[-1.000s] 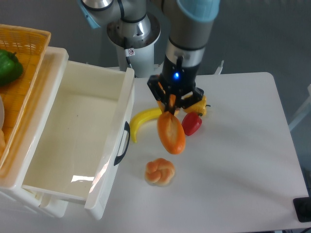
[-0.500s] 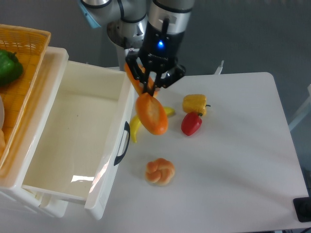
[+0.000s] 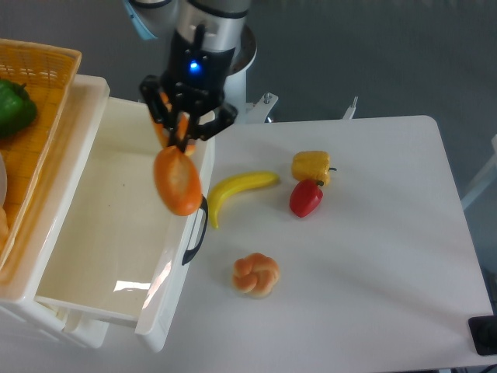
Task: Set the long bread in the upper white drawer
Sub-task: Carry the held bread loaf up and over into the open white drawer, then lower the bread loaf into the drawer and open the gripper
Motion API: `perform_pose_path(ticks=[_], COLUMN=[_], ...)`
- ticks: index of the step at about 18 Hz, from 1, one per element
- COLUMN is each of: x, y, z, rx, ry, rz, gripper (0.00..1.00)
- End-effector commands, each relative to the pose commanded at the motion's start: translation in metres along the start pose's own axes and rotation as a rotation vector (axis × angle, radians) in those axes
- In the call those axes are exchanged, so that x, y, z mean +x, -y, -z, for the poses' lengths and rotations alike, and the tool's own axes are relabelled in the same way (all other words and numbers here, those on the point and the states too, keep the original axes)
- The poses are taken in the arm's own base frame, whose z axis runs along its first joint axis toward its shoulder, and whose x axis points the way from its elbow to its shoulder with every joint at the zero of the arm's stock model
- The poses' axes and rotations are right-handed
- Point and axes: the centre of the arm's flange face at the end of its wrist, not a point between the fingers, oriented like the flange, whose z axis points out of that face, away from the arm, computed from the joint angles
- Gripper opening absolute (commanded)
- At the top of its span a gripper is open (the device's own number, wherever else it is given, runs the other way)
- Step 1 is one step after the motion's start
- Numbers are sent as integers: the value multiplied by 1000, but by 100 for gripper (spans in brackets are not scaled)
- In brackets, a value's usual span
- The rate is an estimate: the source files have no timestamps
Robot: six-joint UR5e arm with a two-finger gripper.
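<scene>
One claw (image 3: 183, 128) is at work, clamped around the middle of the long bread (image 3: 178, 180), so the loaf sticks out on both sides of it, clear of every surface. Gripping it by its middle lets the lower end go first into a deep container, which suits the task. The loaf hangs over the right-hand wall of the upper white drawer (image 3: 93, 241), its lower end just above the black handle (image 3: 196, 231) on the drawer front; judged from this, the carry is nearly over and only a short shift toward 9 o'clock and a lowering remain before release. The drawer stands pulled open, its glossy inside bare, ready to receive.

Out from the claw, on the table (image 3: 388, 264): one yellow banana (image 3: 233, 193) at 4 o'clock of the loaf, one yellow pepper (image 3: 311, 165) and one red pepper (image 3: 306, 198) touching each other farther toward 3 o'clock, and one knotted bun (image 3: 255, 275) at 5 o'clock. At 9 o'clock, beyond the drawer, sits one orange woven basket (image 3: 46, 70) holding one green pepper (image 3: 15, 107).
</scene>
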Motion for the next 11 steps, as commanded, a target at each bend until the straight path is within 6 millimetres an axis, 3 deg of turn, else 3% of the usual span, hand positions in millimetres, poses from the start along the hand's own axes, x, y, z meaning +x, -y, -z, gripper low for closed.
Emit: perform_pose_path(ticks=[6, 11], x=[10, 9], y=[19, 24], z=[-28, -48], rx=[17, -11], ry=[-1, -12], rz=[-12, -24], gripper=[0, 0])
